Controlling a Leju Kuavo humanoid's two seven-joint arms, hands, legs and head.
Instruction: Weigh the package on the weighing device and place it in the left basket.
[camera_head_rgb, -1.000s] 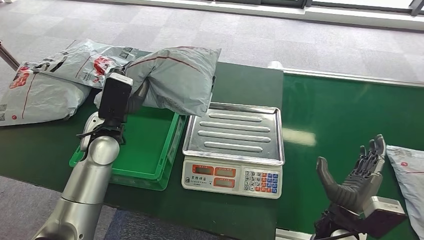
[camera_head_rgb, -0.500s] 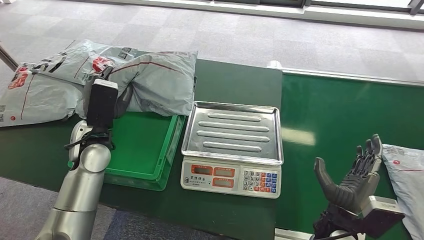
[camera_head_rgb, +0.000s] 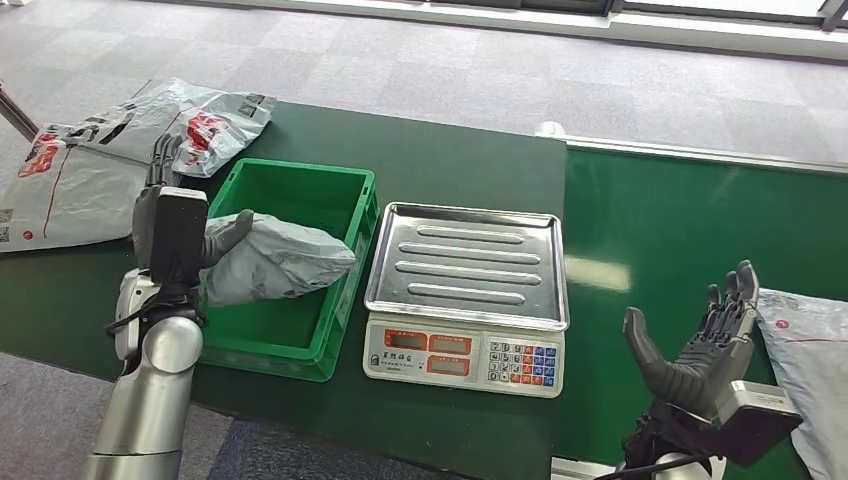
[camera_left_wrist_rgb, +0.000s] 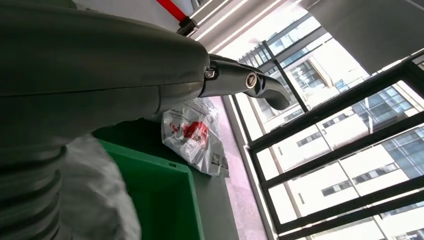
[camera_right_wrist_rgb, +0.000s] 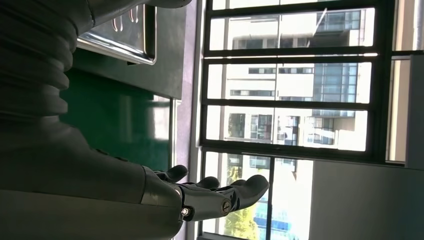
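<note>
Your grey package (camera_head_rgb: 275, 258) lies in the green basket (camera_head_rgb: 340, 205), at nine o'clock from the scale (camera_head_rgb: 466, 290); your left hand (camera_head_rgb: 185, 215) rests beside it, fingers spread, and your right hand (camera_head_rgb: 700, 345) hangs open at four o'clock

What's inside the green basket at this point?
A grey package lies in the green basket, leaning over its near-left wall, with the left hand against it. The far part of the basket floor is bare; the floor under the package is covered.

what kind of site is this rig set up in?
Likely a parcel-sorting demo station in an office building: grey courier bags piled by a green basket, an electronic scale, a green belt-like surface, carpet and high-rise windows.
</note>
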